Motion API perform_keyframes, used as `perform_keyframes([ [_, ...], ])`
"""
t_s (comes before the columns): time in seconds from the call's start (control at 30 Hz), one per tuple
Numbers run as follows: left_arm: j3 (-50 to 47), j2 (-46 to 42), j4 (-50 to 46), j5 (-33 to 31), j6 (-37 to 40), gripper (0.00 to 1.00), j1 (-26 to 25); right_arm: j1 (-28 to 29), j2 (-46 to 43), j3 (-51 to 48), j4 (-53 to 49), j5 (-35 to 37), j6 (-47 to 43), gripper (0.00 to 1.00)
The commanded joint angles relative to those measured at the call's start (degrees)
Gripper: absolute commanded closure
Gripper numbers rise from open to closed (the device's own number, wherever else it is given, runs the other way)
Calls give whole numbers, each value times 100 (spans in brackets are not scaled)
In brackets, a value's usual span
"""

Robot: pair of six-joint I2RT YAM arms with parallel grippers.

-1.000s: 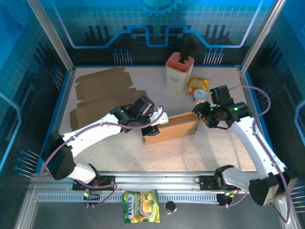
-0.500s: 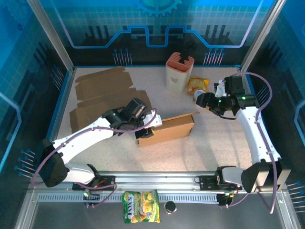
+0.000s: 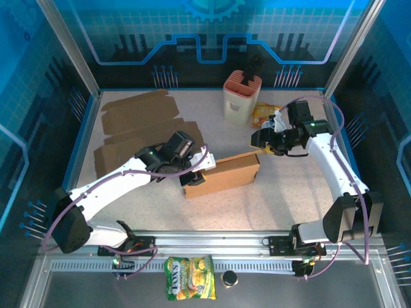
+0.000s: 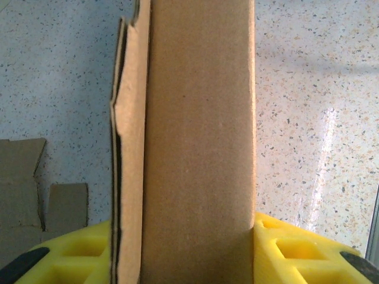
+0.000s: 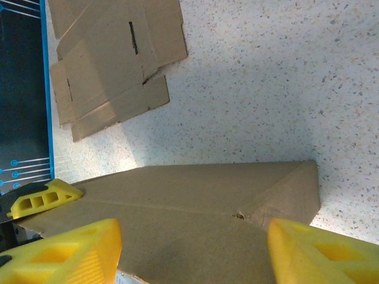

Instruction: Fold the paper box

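Note:
The brown paper box [image 3: 225, 173] lies on the table's middle, partly folded, with a flap raised at its right end. My left gripper [image 3: 192, 178] is shut on the box's left end. In the left wrist view the box [image 4: 195, 148] stands clamped between the yellow fingers [image 4: 296, 248] of that gripper [image 4: 189, 236]. My right gripper [image 3: 262, 142] hovers open just above the box's right end. In the right wrist view its yellow fingertips [image 5: 320, 254] stand wide apart over the box's top face [image 5: 195, 195], touching nothing.
Flat cardboard sheets [image 3: 138, 125] lie at the back left, also seen from the right wrist [image 5: 112, 59]. A cream and pink holder [image 3: 241, 96] and a yellow snack bag [image 3: 264, 114] stand at the back right. Another snack bag [image 3: 189, 287] lies off the table in front.
The left gripper dragged the box a little to the left. The right gripper left the box's right end, swung back right, then came in again above that end, its jaws wider.

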Motion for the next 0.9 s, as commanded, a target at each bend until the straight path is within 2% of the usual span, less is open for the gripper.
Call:
perform_keyframes([
  [0.0,-93,-90,-40,177,108,57,57,69,-112,35,-134,-224,-198,35],
  [0.27,-83,-46,-24,224,121,57,101,134,-579,-281,-336,-134,-279,43],
  [0.7,-35,-1,-58,258,146,57,126,168,-869,-616,-250,22,-544,49],
  [0.87,-35,1,-73,277,152,57,135,287,-770,-542,-331,375,-734,58],
])
